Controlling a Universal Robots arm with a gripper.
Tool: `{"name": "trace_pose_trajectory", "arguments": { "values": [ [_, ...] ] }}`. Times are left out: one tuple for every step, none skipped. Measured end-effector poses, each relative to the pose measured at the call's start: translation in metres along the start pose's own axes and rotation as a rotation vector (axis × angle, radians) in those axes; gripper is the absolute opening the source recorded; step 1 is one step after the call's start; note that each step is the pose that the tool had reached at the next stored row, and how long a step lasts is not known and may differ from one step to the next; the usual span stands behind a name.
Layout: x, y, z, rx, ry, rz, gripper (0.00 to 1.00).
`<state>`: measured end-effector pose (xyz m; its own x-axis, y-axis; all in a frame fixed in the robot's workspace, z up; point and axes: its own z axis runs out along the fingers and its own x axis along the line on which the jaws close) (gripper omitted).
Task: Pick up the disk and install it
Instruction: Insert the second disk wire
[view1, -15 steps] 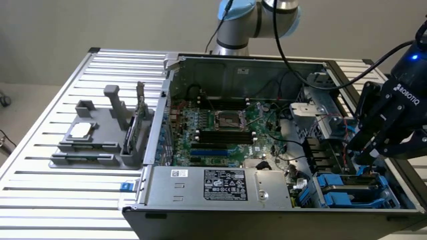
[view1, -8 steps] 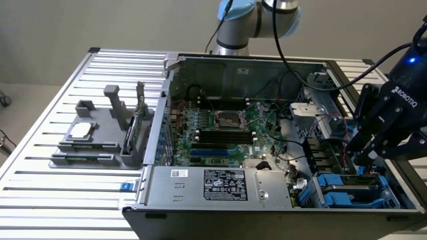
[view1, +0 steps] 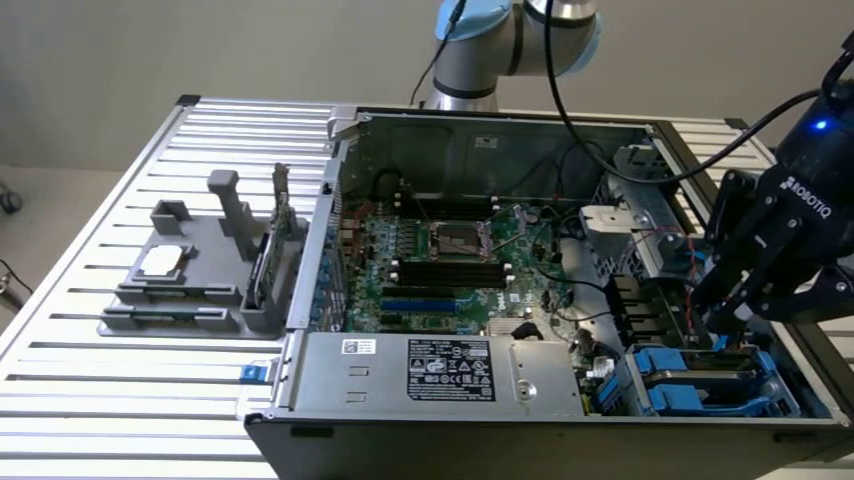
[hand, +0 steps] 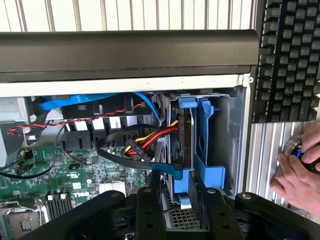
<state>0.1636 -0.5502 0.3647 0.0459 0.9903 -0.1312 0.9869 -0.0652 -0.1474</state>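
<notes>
The disk (hand: 183, 131) stands on edge in the blue drive bay (hand: 207, 145) at the case's front corner, its thin blue carrier showing along its rim. My gripper (hand: 178, 196) reaches down onto it, one black finger on each flat side, not yet shut on the disk. In the exterior view the gripper (view1: 731, 322) hangs over the blue bay (view1: 681, 390) at the exterior view's right. There my fingers leave most of the disk in view.
Red, yellow and black cables (hand: 145, 142) crowd beside the bay. The open case (view1: 334, 230) holds a motherboard (view1: 454, 260) and a grey power supply box (view1: 427, 370). A grey fixture (view1: 200, 270) stands outside. A keyboard (hand: 290, 60) and a person's hand (hand: 295, 172) lie beyond the case wall.
</notes>
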Motion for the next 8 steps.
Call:
{"name": "trace_pose_trajectory", "arguments": {
  "values": [
    [0.0, 0.0, 0.0003, 0.0, 0.0, 0.0, 0.36],
    [0.0001, 0.0001, 0.0005, 0.0, -0.0001, -0.001, 0.35],
    [0.0001, 0.0001, 0.0007, 0.0001, -0.0001, -0.001, 0.35],
    [0.0001, 0.0002, 0.001, 0.0, -0.0002, -0.001, 0.28],
    [0.0002, 0.0002, 0.0012, 0.0002, -0.0002, -0.002, 0.28],
    [0.0002, 0.0002, 0.0015, 0.0002, -0.0003, -0.002, 0.22],
    [0.0002, 0.0002, 0.0018, 0.0002, -0.0003, -0.002, 0.17],
    [0.0003, 0.0003, 0.002, 0.0002, -0.0004, -0.003, 0.17]
  ]
}}
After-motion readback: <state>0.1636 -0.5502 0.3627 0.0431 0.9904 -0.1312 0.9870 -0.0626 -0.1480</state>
